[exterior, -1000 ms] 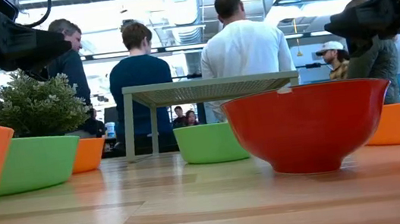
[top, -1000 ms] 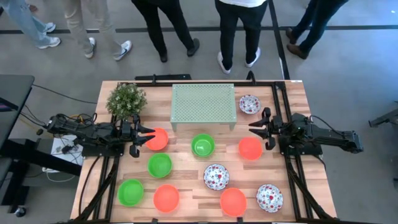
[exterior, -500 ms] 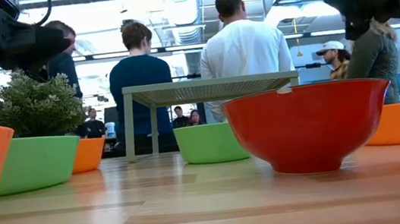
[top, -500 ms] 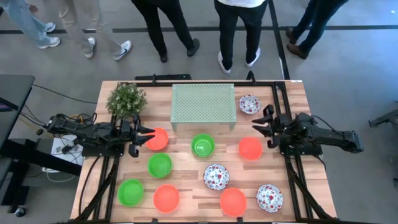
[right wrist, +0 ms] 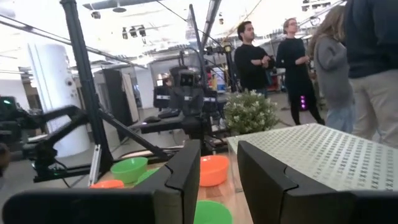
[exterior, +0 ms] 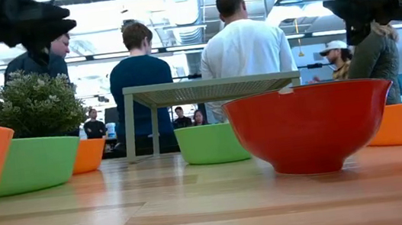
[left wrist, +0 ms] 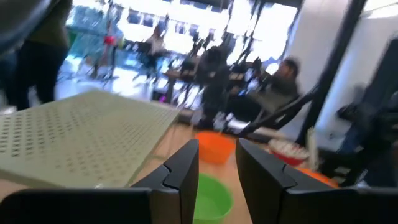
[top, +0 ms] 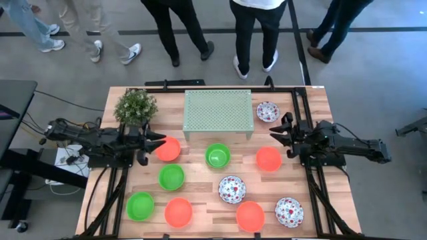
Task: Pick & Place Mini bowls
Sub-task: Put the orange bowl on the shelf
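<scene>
Several mini bowls sit upright on their bases on the wooden table: orange ones [top: 168,149] [top: 268,159], green ones [top: 217,155] [top: 171,177], and white ones with red speckles [top: 231,189] [top: 267,111]. More stand along the near edge. My left gripper [top: 156,141] hangs open, pointing level, above the left side, just left of the far-left orange bowl. In its wrist view, nothing is between the fingers of my left gripper [left wrist: 217,155]. My right gripper [top: 275,134] hangs open above the right side, between the far speckled bowl and an orange bowl. It too is empty [right wrist: 219,155].
A pale green mesh rack [top: 218,111] stands on legs at the far middle. A bushy potted plant [top: 135,107] is at the far left corner, close behind my left gripper. Several people stand beyond the far edge. Bare wood shows between the bowls.
My left gripper has risen above the table, mostly in the last half second, and rolled a little. My right gripper has tipped its fingers slightly upward. Neither has shut or opened, and no bowl has moved.
</scene>
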{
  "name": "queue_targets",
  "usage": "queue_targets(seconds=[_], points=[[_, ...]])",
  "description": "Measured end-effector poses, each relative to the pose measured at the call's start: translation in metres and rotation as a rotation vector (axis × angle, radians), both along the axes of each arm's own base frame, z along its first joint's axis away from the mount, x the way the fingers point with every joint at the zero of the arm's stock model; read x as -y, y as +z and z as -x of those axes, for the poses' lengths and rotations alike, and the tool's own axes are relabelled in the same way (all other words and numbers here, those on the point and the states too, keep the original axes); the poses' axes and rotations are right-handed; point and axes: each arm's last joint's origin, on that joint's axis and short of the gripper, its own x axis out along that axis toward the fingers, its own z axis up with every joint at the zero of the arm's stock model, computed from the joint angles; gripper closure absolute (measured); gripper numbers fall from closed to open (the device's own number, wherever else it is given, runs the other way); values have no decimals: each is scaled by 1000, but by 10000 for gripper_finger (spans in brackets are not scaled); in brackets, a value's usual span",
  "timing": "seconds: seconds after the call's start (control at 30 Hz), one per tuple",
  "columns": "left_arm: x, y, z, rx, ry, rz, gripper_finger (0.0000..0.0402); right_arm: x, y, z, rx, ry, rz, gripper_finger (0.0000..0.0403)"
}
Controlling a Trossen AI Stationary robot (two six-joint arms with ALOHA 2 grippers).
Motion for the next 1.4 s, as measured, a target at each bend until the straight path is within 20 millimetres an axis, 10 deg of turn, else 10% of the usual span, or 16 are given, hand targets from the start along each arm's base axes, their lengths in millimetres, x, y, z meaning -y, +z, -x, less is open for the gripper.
queue_targets(seconds=[0.4,0.77,1.4], points=[[17,58,-58,-639,51,-20,294,-1,0,-1,3,23,-77,300],[26,3,-69,-1151,-34,67,294,-1,-4,-1,-34,22,-84,300],[22,-45,-48,-1349,-113,3,294,0,-4,-1,-33,21,-83,300]])
